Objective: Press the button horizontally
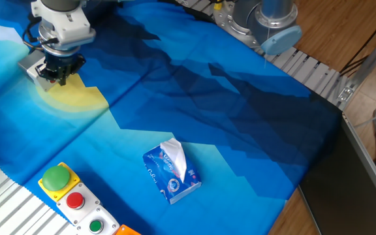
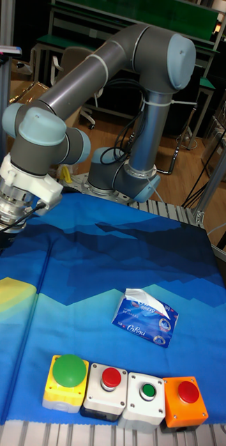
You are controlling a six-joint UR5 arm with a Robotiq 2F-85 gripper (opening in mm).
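Observation:
The small light-grey box (image 1: pixel 31 66) sits at the far left of the blue cloth, beside a yellow patch. Its red button is partly hidden behind my gripper (image 1: pixel 56 79). My black fingers narrow to a single tip with no gap between them, and that tip rests against the box's right-hand face. In the tall fixed view only the gripper's wrist (image 2: pixel 12 198) shows at the left edge; the box is out of view there.
A blue tissue pack (image 1: pixel 172 171) lies mid-cloth. A row of button panels stands at the near edge: a green dome on yellow (image 1: pixel 56 177), then a red button (image 1: pixel 75 200) and a small green button (image 1: pixel 95 226). The arm's base (image 1: pixel 266 19) is at the back.

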